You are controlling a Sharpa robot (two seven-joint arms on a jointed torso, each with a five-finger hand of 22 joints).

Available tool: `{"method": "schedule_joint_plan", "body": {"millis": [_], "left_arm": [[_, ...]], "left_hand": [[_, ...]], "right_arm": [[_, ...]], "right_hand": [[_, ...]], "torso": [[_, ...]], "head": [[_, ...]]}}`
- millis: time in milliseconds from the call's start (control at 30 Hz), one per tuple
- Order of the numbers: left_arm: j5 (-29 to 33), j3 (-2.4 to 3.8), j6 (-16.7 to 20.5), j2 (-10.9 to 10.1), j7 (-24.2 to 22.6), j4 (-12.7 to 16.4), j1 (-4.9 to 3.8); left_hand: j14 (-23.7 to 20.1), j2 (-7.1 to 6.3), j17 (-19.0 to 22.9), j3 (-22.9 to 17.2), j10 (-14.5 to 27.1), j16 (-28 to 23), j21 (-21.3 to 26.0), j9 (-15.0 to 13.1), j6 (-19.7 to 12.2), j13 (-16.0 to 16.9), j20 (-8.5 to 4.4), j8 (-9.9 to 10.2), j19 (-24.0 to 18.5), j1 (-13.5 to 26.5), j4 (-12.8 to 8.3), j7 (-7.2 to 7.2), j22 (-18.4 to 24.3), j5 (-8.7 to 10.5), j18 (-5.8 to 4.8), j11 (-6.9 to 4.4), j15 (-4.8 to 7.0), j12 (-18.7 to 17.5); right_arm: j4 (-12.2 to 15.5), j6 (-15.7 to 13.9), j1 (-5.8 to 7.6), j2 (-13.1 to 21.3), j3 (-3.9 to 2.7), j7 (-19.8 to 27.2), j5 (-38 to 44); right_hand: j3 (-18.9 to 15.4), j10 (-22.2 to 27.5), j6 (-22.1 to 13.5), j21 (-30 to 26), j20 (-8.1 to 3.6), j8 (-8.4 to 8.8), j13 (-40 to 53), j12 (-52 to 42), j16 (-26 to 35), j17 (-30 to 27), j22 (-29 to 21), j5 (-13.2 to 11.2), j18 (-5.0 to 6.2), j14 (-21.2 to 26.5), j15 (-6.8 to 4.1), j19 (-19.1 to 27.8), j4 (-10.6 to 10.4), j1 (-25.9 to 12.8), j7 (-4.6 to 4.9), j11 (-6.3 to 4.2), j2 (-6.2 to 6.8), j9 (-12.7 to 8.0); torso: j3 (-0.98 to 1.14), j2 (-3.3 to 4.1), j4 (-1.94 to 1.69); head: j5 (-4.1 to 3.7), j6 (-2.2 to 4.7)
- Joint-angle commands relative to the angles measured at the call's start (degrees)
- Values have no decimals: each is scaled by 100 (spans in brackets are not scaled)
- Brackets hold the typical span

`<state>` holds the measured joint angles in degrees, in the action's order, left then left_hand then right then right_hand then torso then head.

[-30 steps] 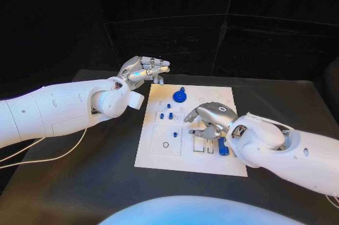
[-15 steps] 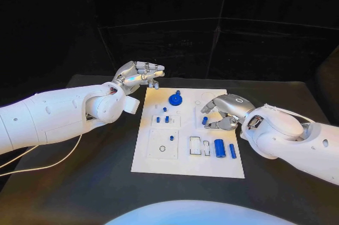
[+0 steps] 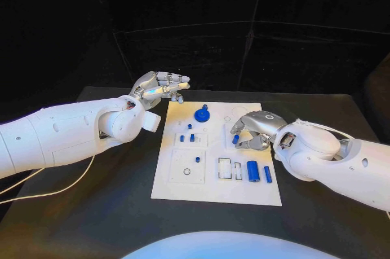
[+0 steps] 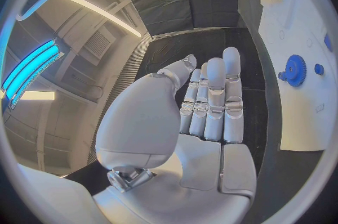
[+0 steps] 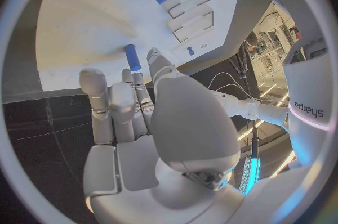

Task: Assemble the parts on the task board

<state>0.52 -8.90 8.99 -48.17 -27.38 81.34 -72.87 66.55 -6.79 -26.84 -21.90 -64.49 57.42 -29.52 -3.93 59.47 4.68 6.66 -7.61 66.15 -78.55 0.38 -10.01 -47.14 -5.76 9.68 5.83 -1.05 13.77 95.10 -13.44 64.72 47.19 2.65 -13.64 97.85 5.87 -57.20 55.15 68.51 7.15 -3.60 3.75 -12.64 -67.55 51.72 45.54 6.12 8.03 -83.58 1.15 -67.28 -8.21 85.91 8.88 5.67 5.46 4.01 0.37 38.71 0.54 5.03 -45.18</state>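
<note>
The white task board [image 3: 213, 187] lies in the middle of the black table. My right hand [image 3: 255, 129] hovers low over the board's right side, fingers curled, and has its open fingertips around a small blue peg [image 3: 235, 139]; the peg [image 5: 132, 57] stands on the board [image 5: 84, 16]. My left hand [image 3: 163, 85] is raised beyond the board's far left corner; its fingers [image 4: 211, 100] are straight and hold nothing. A blue gear [image 3: 203, 113] stands near the board's far edge. Two blue cylinders [image 3: 253, 170] lie beside the slots at the near right.
Small blue pegs [image 3: 187, 137] stand in the board's left half, and one more blue piece [image 3: 196, 158] sits lower down. A white cable [image 3: 49, 185] trails over the table's left side. The table edge runs behind the board.
My right hand has left the near right slots and moved to the middle of the board's right side, where the blue peg now shows at its fingertips. The left hand has held still.
</note>
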Motion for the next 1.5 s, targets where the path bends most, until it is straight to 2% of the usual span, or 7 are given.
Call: {"method": "schedule_joint_plan", "body": {"millis": [33,367,733,1067,1333,1400,1500], "left_arm": [[16,4,-82,3,-5,4,-8],[16,4,-101,4,0,8,-9],[16,4,-31,-13,-45,11,-9],[15,5,-29,-18,-56,15,-9],[15,5,-28,-26,-58,17,-9],[15,5,-29,-27,-61,14,-9],[15,5,-28,-28,-65,9,-9]], "left_hand": [[-21,14,11,17,34,39,40,5,-34,3,25,-35,9,16,-11,-9,9,-29,74,4,-16,21],[-28,43,21,1,46,44,44,4,-40,4,24,-45,11,-12,-23,-10,14,-35,76,3,-14,37],[-30,55,27,-11,48,48,45,2,-39,5,22,-52,14,-36,-37,-9,16,-37,77,1,-12,48],[-32,59,32,-20,51,51,44,2,-40,5,20,-57,16,-55,-51,-8,16,-39,78,0,-9,57],[-33,61,35,-25,53,53,44,1,-41,6,19,-60,17,-67,-60,-8,16,-39,78,-1,-8,62],[-33,61,35,-25,53,53,44,1,-41,6,19,-60,17,-67,-60,-8,16,-39,78,-1,-8,62],[-33,61,35,-25,53,53,44,1,-41,6,19,-60,17,-67,-60,-8,16,-39,78,-1,-8,62]], "right_arm": [[-42,255,12,-39,-3,-44,68],[-131,510,12,-136,-2,-44,63],[-205,427,12,-151,-2,-149,104],[-100,-180,9,-136,-2,12,-3],[168,-640,9,48,-12,99,-281],[321,-761,8,122,-106,132,-425],[499,-846,9,204,-174,156,-553]], "right_hand": [[98,-129,77,9,-34,-38,-12,-38,25,-12,55,-91,10,-12,-53,-45,-12,20,-8,-16,-100,4],[652,-776,388,269,-104,-55,-26,70,-196,278,484,-219,-66,-111,-141,-302,-74,241,-52,-116,-307,9],[1343,-965,474,291,-96,-13,-22,451,-180,200,474,-289,-63,-80,-120,-253,-47,246,-25,-95,-89,-11],[1818,-1232,714,392,-126,-81,-5,495,-291,344,620,-294,-82,-112,-156,-320,126,313,-18,-128,-89,18],[2102,-1317,774,443,-129,-61,-5,572,-332,373,668,-279,-88,-111,-151,-326,270,233,7,-119,6,10],[2171,-1323,775,457,-129,-51,-6,597,-349,394,684,-269,-89,-113,-149,-329,308,213,9,-116,24,7],[2221,-1331,778,469,-128,-45,-5,615,-358,400,698,-263,-90,-113,-148,-331,340,192,11,-114,43,5]], "torso": [[-4,-3,14],[2,-4,8],[0,0,13],[9,0,11],[-2,-10,10],[-1,-8,10],[6,-9,19]], "head": [[7,-5],[6,-10],[9,-16],[7,-20],[-1,-16],[-2,-13],[16,-12]]}}
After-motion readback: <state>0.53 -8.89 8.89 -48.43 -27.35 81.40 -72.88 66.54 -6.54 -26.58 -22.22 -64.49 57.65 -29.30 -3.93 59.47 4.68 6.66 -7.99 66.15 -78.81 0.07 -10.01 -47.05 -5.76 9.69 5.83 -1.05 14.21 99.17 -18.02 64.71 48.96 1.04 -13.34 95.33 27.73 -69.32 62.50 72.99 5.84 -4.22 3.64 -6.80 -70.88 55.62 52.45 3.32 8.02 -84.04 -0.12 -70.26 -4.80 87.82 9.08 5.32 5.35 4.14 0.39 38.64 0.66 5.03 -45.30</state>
